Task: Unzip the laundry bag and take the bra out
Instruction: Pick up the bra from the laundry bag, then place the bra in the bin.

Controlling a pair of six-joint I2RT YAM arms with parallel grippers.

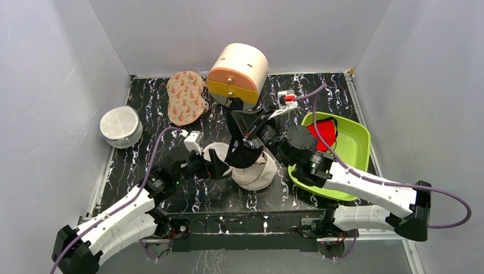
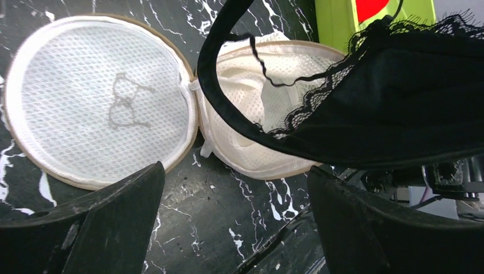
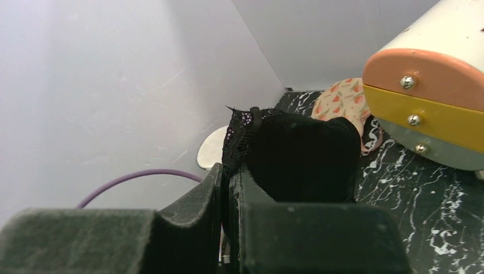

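Right gripper [image 3: 231, 174] clamped on black bra [image 3: 297, 154], holding it up out of the unzipped laundry bag [image 2: 103, 103] — left gripper [image 2: 234, 171] jaws apart beside the bag, gripping nothing.

Over open laundry bag [image 1: 258, 176], black lace bra [image 1: 242, 153] hangs from pinched right fingers [image 3: 194, 211], blocking approach from above and right. Left fingers [image 2: 114, 222] spread wide at bag's near-left rim. Green tray [image 1: 357, 145] hems right side; orange-yellow drum [image 1: 238, 71], carrot-print pad [image 1: 185, 97] close rear. Bare counter [image 1: 228, 198] free along near edge.
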